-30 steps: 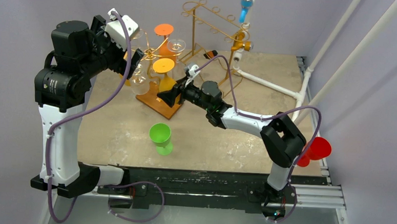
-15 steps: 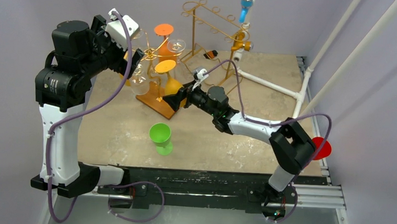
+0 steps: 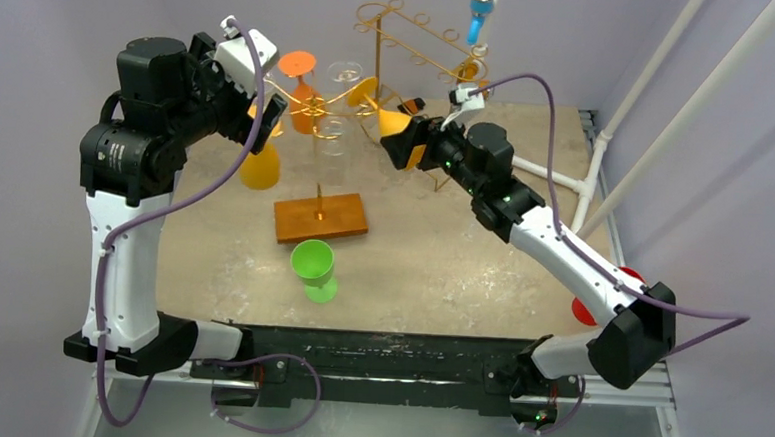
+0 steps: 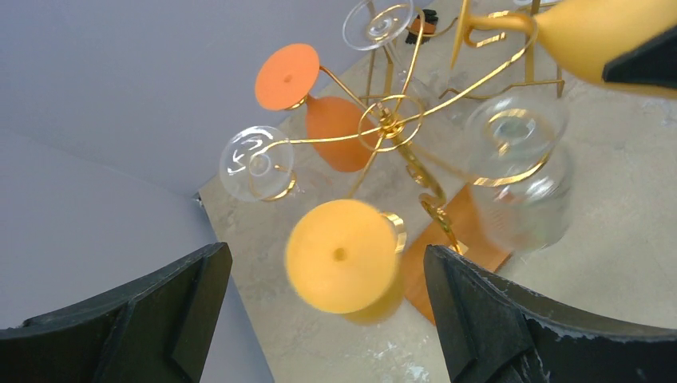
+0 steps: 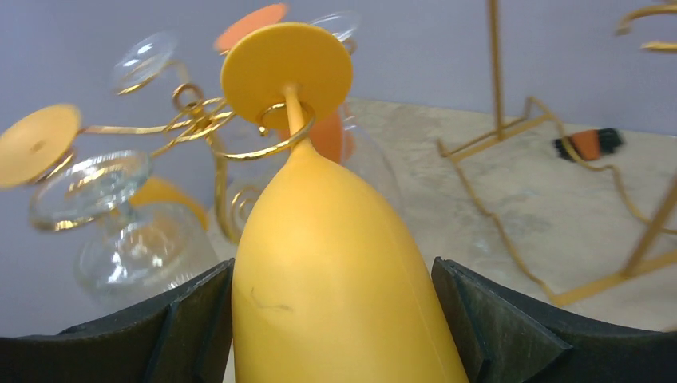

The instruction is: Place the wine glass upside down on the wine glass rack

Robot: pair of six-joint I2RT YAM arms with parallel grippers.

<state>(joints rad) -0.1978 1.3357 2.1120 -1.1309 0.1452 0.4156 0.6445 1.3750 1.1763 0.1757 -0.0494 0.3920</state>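
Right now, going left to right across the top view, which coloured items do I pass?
Left yellow glass → green cup → right yellow glass → blue object up at the back → red cup.

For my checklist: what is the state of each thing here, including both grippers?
Gold wire rack on a wooden base: upright.
Tilted yellow plastic wine glass: stem in a rack ring.
Other yellow plastic glass: hanging upside down.
Orange plastic glass: hanging upside down.
Three clear glasses: hanging upside down.
Green plastic glass: upright on the table.
Red plastic item: mostly hidden.
Left gripper: open.
Right gripper: around the tilted glass's bowl, grip unclear.
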